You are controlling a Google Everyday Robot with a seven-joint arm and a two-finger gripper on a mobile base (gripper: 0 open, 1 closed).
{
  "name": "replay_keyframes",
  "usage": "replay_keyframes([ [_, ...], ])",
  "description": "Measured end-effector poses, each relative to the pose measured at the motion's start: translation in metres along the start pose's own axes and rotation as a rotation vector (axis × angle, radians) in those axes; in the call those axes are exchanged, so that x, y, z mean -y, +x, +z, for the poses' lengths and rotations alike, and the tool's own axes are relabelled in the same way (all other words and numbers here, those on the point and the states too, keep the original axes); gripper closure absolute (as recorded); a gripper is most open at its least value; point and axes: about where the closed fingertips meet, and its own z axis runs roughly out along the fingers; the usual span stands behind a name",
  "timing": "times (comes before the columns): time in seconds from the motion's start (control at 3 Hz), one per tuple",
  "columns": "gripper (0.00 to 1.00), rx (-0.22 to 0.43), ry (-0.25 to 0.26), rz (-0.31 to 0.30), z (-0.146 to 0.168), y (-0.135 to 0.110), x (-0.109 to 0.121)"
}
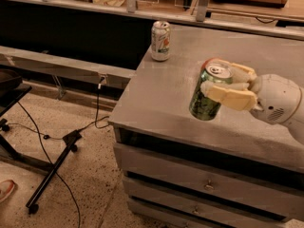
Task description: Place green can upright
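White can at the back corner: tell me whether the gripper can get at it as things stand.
Probably not yet: the gripper, at the right, has its fingers shut on the green can. The cabinet top between it and the white can looks free, though.
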Motion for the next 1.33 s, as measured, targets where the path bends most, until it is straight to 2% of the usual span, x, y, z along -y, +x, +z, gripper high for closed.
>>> replay_keyframes([
  [0.33,1.0,-0.033,0.085,-0.106,0.003,0.004,0.0],
  [0.67,1.0,-0.107,0.155,-0.178,0.006,0.012,0.003],
  [1.0,0.61,-0.144,0.117,-0.117,0.017,0.044,0.013],
  [1.33,0.3,-0.152,0.08,-0.081,0.024,0.059,0.017],
])
